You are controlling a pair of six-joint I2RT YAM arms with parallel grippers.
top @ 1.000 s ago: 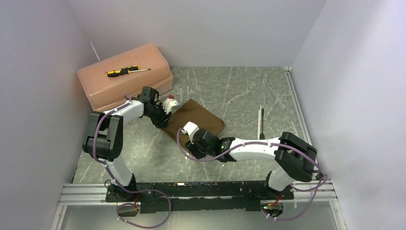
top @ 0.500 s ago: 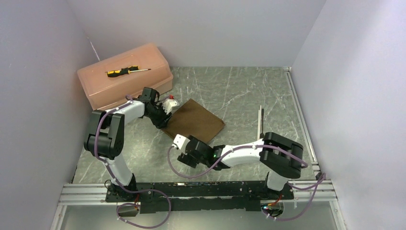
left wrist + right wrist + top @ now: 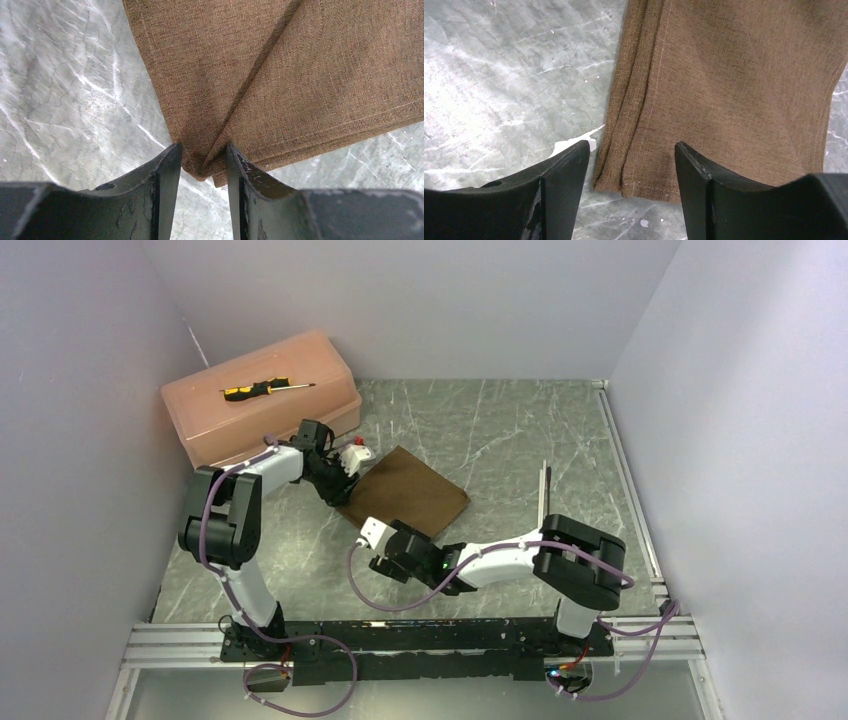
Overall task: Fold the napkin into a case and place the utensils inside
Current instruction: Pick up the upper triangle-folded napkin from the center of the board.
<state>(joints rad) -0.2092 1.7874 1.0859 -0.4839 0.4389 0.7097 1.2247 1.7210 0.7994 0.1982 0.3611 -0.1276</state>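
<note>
My right gripper (image 3: 631,165) hangs wide open, straddling the near corner of the napkin (image 3: 405,490), layered edges running away from me. My left gripper (image 3: 202,162) is pinched on the far-left corner. Utensils (image 3: 544,492) lie to my right, side by side.

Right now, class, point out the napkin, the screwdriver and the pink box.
napkin (image 3: 410,487): top view, middle of the folded cloth.
screwdriver (image 3: 248,392): top view, yellow-and-black handle.
pink box (image 3: 325,359): top view, bare far-right part of the lid.
</note>
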